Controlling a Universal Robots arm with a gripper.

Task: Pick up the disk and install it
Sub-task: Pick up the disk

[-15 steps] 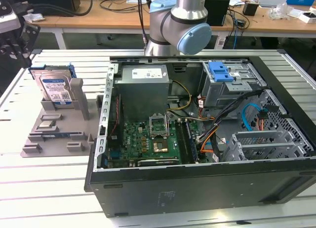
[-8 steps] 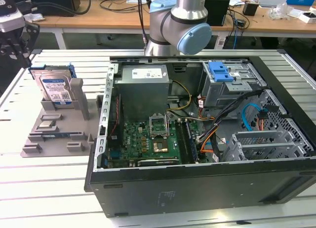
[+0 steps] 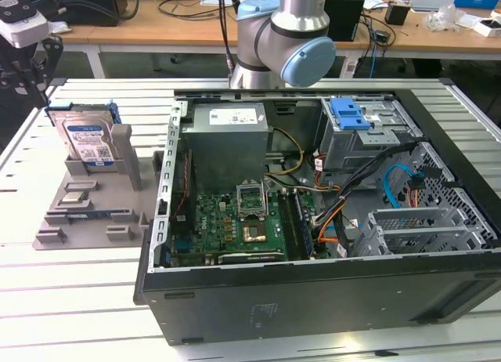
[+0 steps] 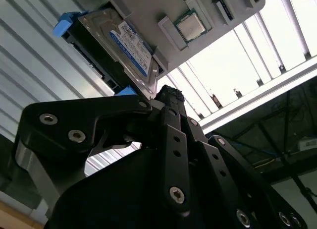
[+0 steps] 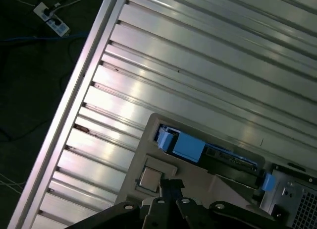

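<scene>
The disk (image 3: 88,140) stands in a holder (image 3: 88,215) at the exterior view's left of the computer case (image 3: 313,299).

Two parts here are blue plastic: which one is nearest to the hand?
The blue bracket framing the disk on the grey stand, close to the hand; the blue latch sits inside the computer case.

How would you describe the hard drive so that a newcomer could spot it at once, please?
Find the open computer case; at the exterior view's left of it a grey fixture plate lies on the slatted table. The hard drive stands upright at its far end, the only part there with a blue bracket and a white-and-blue label.
</scene>
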